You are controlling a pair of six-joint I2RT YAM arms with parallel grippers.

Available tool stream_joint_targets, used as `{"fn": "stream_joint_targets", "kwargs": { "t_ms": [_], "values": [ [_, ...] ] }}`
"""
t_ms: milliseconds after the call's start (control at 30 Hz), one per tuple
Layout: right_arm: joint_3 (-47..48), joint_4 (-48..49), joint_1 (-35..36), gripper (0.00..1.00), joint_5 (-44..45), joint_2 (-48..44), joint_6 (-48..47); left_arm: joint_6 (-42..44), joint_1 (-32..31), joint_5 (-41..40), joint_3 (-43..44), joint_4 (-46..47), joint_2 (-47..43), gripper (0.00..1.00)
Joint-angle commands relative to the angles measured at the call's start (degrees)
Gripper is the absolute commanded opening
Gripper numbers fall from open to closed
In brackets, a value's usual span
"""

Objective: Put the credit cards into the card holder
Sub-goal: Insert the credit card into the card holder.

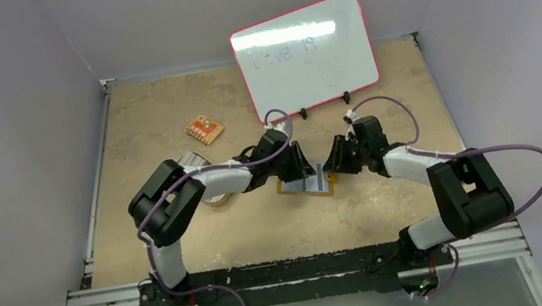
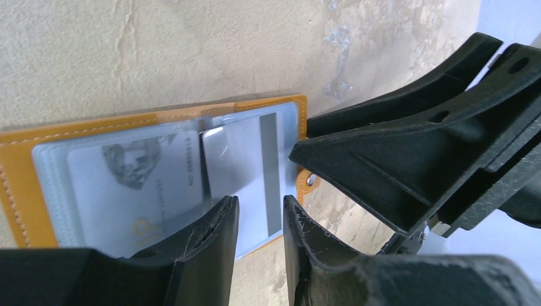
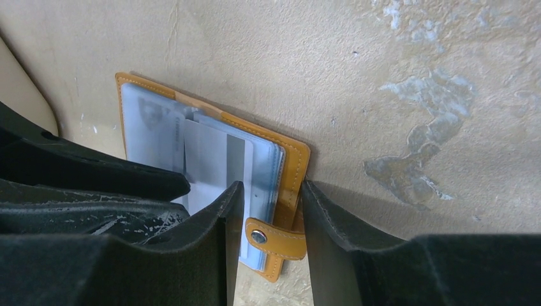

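Left gripper [image 2: 260,207], fingers slightly parted, hovers over the striped credit card [image 2: 249,172] jutting from the open card holder [image 2: 19,185] mid-table, right gripper [image 3: 272,188] straddling its snap tab [image 3: 274,237], grip unclear; insertion seems underway, and the card likely needs pushing fully in.

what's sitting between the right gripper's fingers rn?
The snap tab of the open card holder lies in the gap of the right gripper, shown in the right wrist view.

Orange card holder [image 1: 307,185] lies open and flat, just in front of the whiteboard [image 1: 306,57]. Portrait card [image 2: 127,182] sits sleeved; striped grey card [image 2: 245,169] lies beside it on the pale sleeves.
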Motion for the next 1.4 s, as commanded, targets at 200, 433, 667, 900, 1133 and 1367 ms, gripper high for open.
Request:
{"fn": "stream_joint_targets", "kwargs": {
  "t_ms": [200, 433, 667, 900, 1133, 1367],
  "values": [
    [4.75, -2.57, 0.11, 0.41, -0.39, 1.52, -3.34, 0.29, -0.43, 0.56, 1.87, 5.58, -0.96, 0.3],
    [4.32, -4.2, 0.02, 0.43, 1.15, 0.79, -2.56, 4.72, -0.42, -6.6, 3.53, -3.13, -3.46, 0.36],
    [3.96, -3.1, 0.11, 0.42, 0.8, 2.06, -2.64, 5.27, -0.42, -7.74, 4.27, -4.21, -1.57, 0.36],
    [3.09, -1.12, 0.11, 0.42, 0.7, 2.78, -2.69, 4.09, -0.41, -6.18, 3.85, -1.41, -0.45, 0.36],
    [2.63, 0.97, 0.11, 0.42, 0.37, 3.93, -2.64, 1.45, -0.5, -3.11, 2.79, 3.54, 1.46, 0.36],
    [2.44, 0.61, 0.07, 0.42, -0.48, 3.44, -3.03, 1.37, -0.63, -4.22, 3.32, 2.59, -0.12, 0.36]
  ]
}}
